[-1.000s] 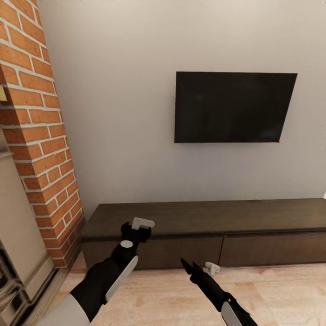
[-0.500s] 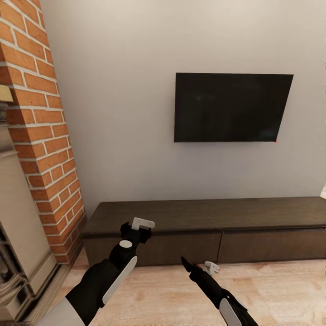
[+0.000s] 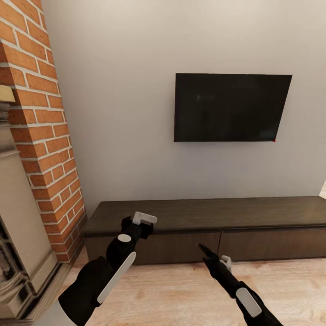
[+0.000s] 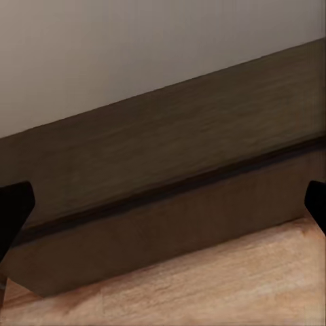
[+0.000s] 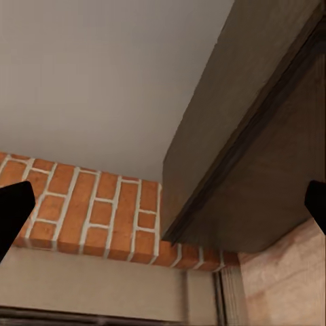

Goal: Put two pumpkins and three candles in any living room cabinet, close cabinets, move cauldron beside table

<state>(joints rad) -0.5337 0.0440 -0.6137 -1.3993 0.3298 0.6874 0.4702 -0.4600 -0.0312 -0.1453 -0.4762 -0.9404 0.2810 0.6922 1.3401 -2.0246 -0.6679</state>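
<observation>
Here's the cabinet [image 3: 203, 228], running long along the back wall [image 3: 127, 113] and standing on the floor [image 3: 181, 294]. Above it, on that wall, hangs the television [image 3: 231, 107], toward the right. At the cabinet's left end the brick column [image 3: 38, 136] rises, with the fireplace surround [image 3: 18, 235] further left. In front of the cabinet, over the floor, the left pincer [image 3: 144, 220] sits left of the right pincer [image 3: 213, 258], well apart.

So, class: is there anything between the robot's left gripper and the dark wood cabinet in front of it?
Nothing visible. In the head view the left gripper hangs just in front of the cabinet, near its left end. The left wrist view looks straight at the closed drawer fronts, with bare wooden floor below. The right gripper sits lower, off to the side.
</observation>
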